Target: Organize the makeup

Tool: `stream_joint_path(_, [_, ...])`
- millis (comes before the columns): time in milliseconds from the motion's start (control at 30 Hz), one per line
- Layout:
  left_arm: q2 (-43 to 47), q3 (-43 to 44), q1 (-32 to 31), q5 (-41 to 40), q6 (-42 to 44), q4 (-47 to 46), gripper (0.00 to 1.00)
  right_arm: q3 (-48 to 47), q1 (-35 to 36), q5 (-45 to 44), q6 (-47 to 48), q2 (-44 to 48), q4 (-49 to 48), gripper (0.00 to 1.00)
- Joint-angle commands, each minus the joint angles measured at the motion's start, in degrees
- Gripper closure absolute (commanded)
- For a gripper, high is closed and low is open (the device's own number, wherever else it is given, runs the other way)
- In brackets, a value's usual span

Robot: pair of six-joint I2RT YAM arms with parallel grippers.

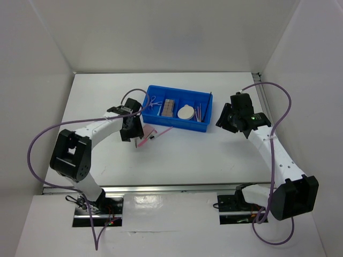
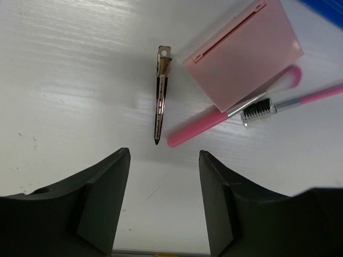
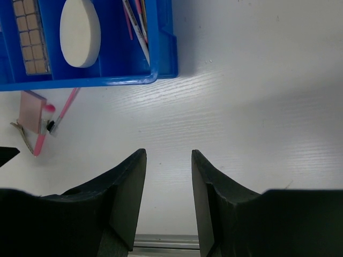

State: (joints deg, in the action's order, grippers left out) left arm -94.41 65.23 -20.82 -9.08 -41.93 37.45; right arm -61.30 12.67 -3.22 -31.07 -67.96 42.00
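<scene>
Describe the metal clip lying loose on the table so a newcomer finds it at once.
Find the blue tray; off its near-left corner a few items lie loose by a pink square pad. The clip lies beside the pad, on the side away from the tray. It is the only slim, shiny metal piece; its neighbours are pink.

a blue divided plastic tray (image 1: 179, 126) sat slightly askew on the white table (image 1: 187, 158), between the left gripper (image 1: 131, 130) and the right gripper (image 1: 226, 120). it lay ahead and to the left of the right gripper. only its corner showed ahead-right of the left gripper. plain white walls (image 1: 161, 32) stood beyond both, and a metal rail (image 1: 177, 188) ran behind them.
</scene>
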Motion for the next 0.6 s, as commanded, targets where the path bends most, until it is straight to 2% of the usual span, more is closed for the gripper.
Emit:
stream_joint_path(0, [-1.6,-0.5,-0.4,-2.8,-2.3,-2.7,0.35,-0.5,0.6,-0.6,-0.5,1.8,-1.6,0.53])
stream_joint_path(200, [-8.0,1.8,-0.4,-5.5,-3.6,-1.1,0.41,0.0,0.6,-0.6,-1.0,2.3,-1.0,0.53])
stream_joint_path(367, [-12.5,3.6,-0.4,-4.5,-4.3,-0.3,0.46,0.0,0.6,-0.6,-1.0,2.3,-1.0,0.53])
stream_joint_path(500, [-15.2,5.7,-0.4,-5.0,-5.4,3.0,0.60,0.0,0.6,-1.2,-1.0,2.8,-0.4,0.53])
stream_joint_path(533, [-15.2,5.7,-0.4,-5.8,-5.4,3.7,0.69,0.6,0.6,-1.2,-1.0,2.8,-0.4,0.53])
stream_joint_path(567, [-14.3,6.4,-0.4,-6.4,-6.0,4.4,0.74,0.6,0.6,-1.8,-1.0,3.4,-0.4,0.53])
